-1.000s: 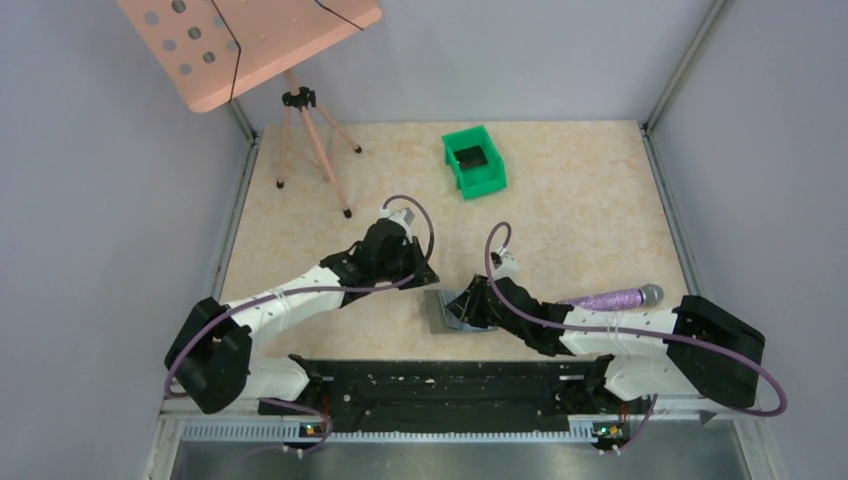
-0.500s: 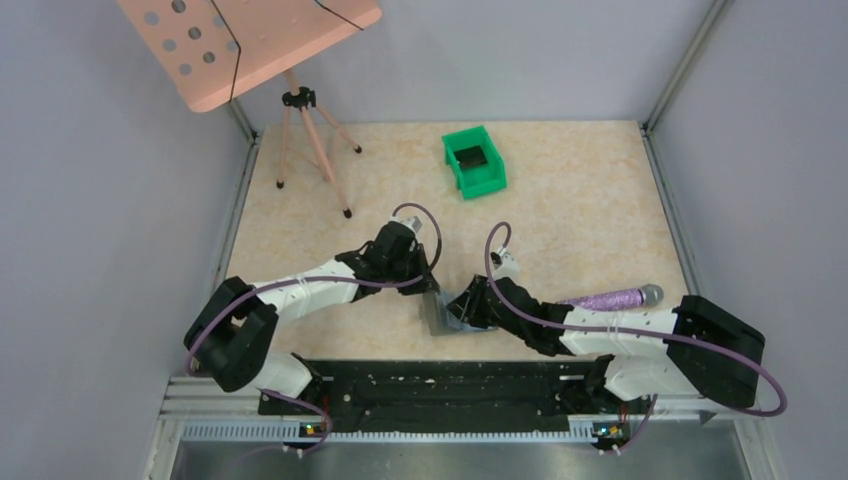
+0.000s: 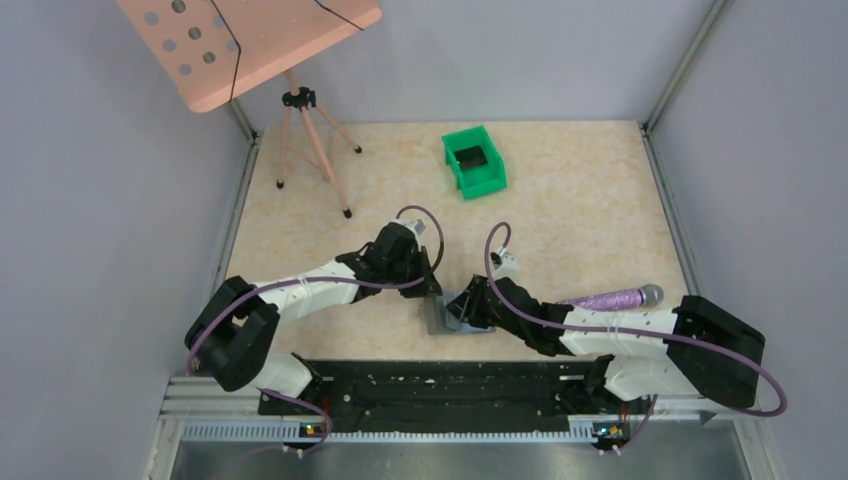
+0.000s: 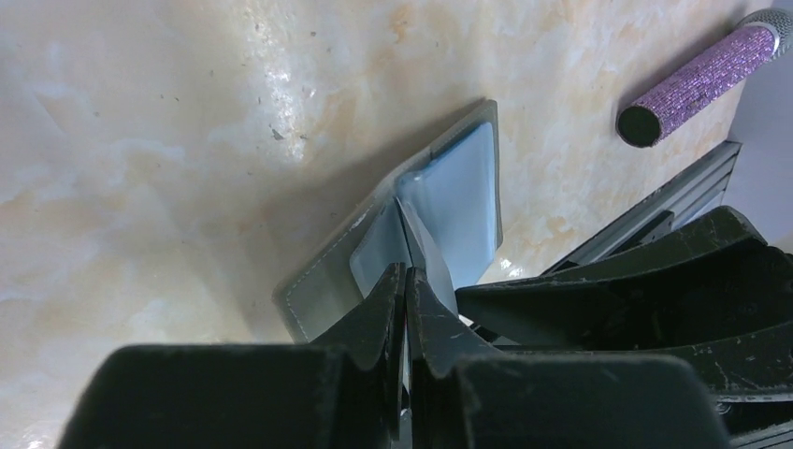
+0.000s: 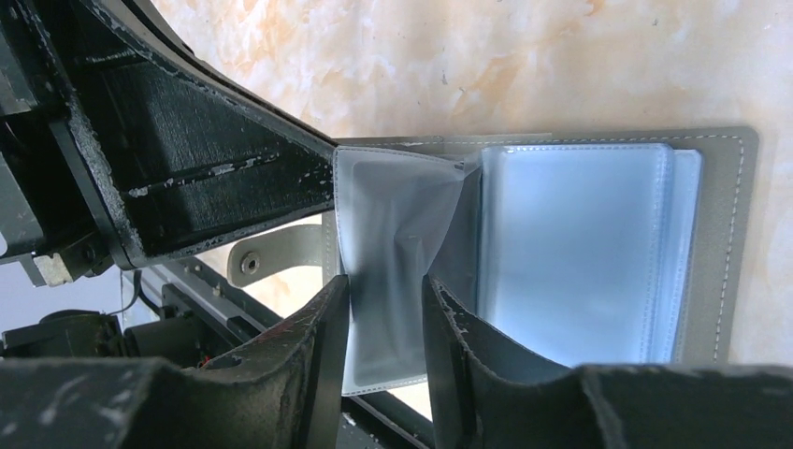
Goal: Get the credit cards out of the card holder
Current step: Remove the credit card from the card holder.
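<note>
I am looking at the card holder (image 3: 440, 318) lying open on the bench (image 3: 580, 220), in the lower middle of the top view, between the two arms. From above, the right arm is covering most of it and only a grey part and some of the light blue panel are showing.

The left pincer (image 4: 405, 271) is pressed together, and it is pinching the card holder by the edge of one clear leaf (image 4: 382, 245) that is standing up from the light blue panel. The tips are hiding the exact place of contact.

The right pincer (image 5: 383, 281) is standing spread, one finger on each side of that same leaf, and I cannot tell if either finger is touching it. The pockets (image 5: 580, 253) at the right of this view are cloudy, so I cannot make out if cards are sitting inside. A grey strap (image 5: 271, 257) is partly disappearing behind the left finger.

The purple cylinder (image 3: 610, 298) is lying at the right, partly under the right arm. The green bin (image 3: 475, 160) is well apart, in the upper middle.
</note>
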Controlling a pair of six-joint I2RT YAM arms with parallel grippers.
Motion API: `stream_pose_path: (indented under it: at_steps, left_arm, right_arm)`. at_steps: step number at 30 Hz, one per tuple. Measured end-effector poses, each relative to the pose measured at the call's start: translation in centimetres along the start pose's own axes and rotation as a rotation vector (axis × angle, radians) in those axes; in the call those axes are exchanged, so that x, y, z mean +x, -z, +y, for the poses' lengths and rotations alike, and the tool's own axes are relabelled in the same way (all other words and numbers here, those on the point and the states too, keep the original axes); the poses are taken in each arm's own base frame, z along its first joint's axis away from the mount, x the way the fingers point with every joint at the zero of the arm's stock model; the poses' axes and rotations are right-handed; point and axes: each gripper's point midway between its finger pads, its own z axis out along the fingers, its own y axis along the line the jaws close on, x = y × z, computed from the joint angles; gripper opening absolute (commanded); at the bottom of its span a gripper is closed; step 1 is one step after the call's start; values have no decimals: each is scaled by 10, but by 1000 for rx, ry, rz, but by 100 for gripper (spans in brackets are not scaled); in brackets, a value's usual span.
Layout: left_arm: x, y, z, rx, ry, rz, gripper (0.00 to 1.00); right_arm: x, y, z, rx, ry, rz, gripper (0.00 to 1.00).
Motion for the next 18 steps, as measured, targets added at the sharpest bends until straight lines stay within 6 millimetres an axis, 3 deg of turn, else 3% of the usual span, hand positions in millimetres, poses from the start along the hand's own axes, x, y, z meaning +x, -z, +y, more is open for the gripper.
stream_pose_path:
  at_steps: [7,18]
  left_arm:
    - [12,1,-5,48,18,52,6]
    - [17,4,-20,125,24,87,6]
  right_arm:
    - [1,1,-4,15,5,7,49]
    - [-9,11,-2,19,8,-23,47]
